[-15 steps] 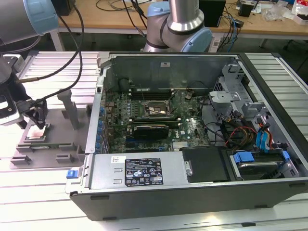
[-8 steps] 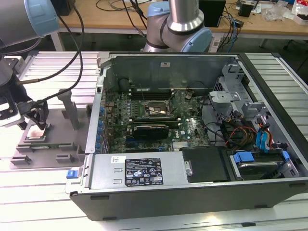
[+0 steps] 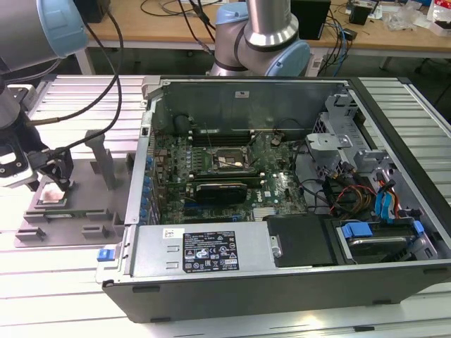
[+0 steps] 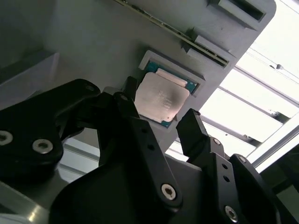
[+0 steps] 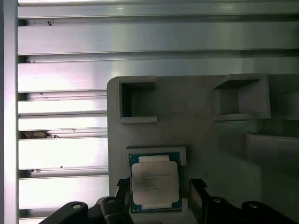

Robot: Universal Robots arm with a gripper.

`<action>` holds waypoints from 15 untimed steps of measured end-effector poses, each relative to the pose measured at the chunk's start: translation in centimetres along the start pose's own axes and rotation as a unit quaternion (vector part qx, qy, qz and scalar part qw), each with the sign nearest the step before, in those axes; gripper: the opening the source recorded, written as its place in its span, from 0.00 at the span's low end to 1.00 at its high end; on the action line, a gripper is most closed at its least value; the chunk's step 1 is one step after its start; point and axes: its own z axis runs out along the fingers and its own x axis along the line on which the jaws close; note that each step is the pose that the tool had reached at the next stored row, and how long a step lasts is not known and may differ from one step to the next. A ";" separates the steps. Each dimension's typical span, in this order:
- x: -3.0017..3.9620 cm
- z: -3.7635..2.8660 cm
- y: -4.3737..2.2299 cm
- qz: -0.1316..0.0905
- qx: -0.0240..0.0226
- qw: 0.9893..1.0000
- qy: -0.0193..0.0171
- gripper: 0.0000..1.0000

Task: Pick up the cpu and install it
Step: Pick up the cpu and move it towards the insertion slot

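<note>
Gripper [image 4: 159, 106] fingers were spread apart, not clamping anything, sitting either side of the cpu [image 4: 161, 99], which lay flat in its pocket near an edge of the grey tray [image 5: 201, 140].

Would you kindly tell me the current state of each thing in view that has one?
cpu: lying flat in its recess in the fixture tray, not gripped.
gripper: open, one finger on each side of the cpu.
fixture tray: resting on the slatted table, with the cpu in it.
computer case: lying on its side, side panel off, motherboard exposed.
</note>
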 end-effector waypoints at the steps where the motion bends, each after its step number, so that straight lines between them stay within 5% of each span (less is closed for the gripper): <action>1: 0.03 0.19 -0.02 -0.005 0.000 1.000 0.000 0.62; 15: 0.24 1.28 -0.07 -0.018 0.000 1.000 0.001 0.62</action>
